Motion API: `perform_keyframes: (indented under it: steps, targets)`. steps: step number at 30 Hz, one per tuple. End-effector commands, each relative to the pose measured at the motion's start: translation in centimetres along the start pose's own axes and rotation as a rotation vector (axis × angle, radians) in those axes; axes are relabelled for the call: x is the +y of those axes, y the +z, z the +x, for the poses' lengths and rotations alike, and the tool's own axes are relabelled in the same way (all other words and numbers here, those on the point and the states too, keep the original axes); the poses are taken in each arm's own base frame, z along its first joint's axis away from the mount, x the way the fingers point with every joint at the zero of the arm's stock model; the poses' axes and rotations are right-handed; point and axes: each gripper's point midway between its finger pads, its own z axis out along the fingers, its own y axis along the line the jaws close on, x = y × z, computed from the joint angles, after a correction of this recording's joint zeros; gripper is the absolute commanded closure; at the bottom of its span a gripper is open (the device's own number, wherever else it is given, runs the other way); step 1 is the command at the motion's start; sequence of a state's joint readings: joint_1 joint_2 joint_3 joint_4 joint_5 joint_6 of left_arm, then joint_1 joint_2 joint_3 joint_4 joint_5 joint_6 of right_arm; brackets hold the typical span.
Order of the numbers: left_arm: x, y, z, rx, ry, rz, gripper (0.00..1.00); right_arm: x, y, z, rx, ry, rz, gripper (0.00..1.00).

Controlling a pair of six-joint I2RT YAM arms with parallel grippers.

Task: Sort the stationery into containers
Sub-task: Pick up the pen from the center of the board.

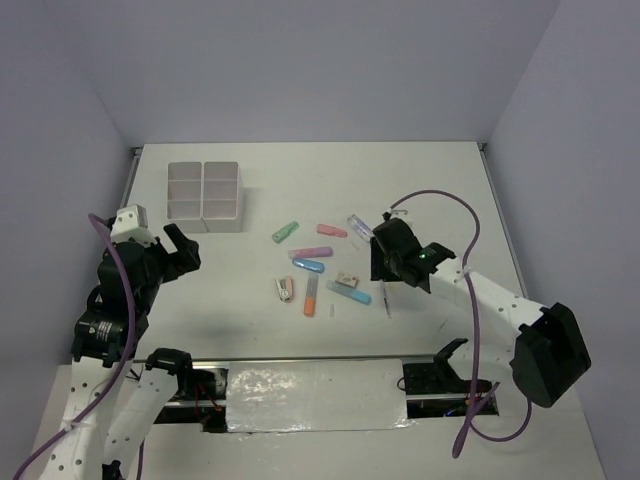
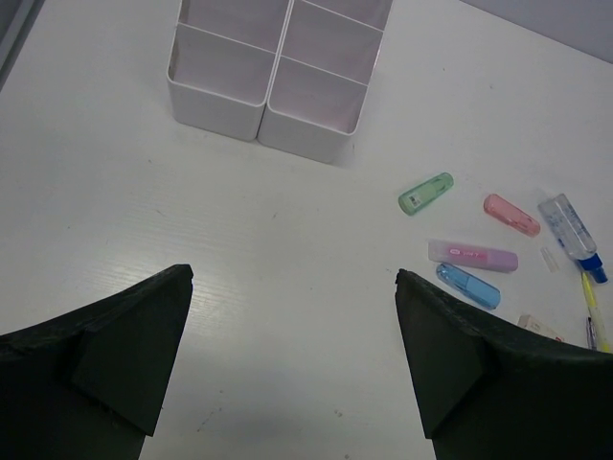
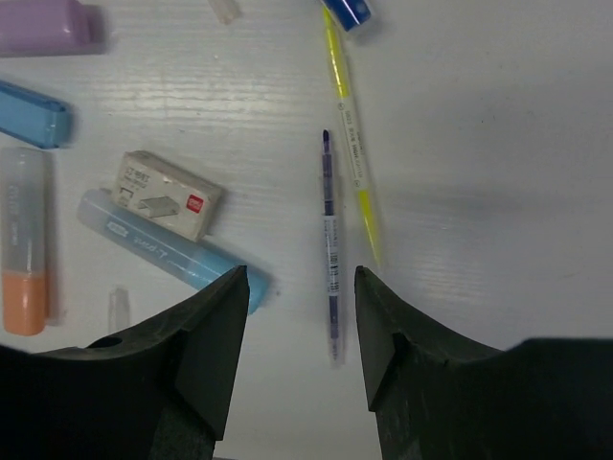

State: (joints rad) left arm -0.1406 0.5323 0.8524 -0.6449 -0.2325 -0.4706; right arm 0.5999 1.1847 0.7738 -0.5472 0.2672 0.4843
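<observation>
The container block (image 1: 204,195) of six whitish compartments stands at the far left and also shows in the left wrist view (image 2: 268,86). The stationery lies scattered mid-table: a green stick (image 1: 285,232), pink stick (image 1: 332,231), purple stick (image 1: 311,252), blue stick (image 1: 308,266), orange stick (image 1: 311,296), light blue stick (image 1: 350,292). My left gripper (image 1: 180,245) is open and empty, near the container, over bare table (image 2: 294,278). My right gripper (image 1: 385,262) is open and empty (image 3: 302,273). A thin purple pen (image 3: 330,230) lies below it, its end between the fingertips, beside a yellow pen (image 3: 350,144).
A white eraser (image 3: 166,195) rests against the light blue stick (image 3: 163,249). A blue-tipped clear pen (image 2: 573,225) lies at the far side of the pile. A small pinkish piece (image 1: 285,289) lies left of the orange stick. Grey walls close in the table on three sides.
</observation>
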Motion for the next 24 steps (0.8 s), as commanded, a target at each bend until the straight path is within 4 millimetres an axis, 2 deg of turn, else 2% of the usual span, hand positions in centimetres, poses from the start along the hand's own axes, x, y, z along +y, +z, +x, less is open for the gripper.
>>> perform_keyframes:
  steps: [1,4,9,17,24]
  targets:
    - [-0.9,0.1,-1.2,-0.042,0.009,0.041,0.01,-1.0,1.4,1.6,0.074,-0.054,0.001,0.45]
    - [-1.0,0.1,-1.1,-0.039,0.01,0.045,0.01,-1.7,2.5,2.4,0.104,-0.039,0.024,0.52]
    - [-1.3,-0.2,-1.1,-0.046,0.015,0.062,0.01,-1.8,3.6,3.4,0.143,-0.048,0.016,0.52]
    - [-1.4,-0.3,-1.1,-0.048,0.016,0.067,0.01,-1.5,3.3,3.7,0.142,-0.04,-0.011,0.56]
    - [-1.4,-0.3,-1.1,-0.045,0.017,0.066,0.01,-1.5,4.2,4.7,0.194,-0.05,-0.001,0.58]
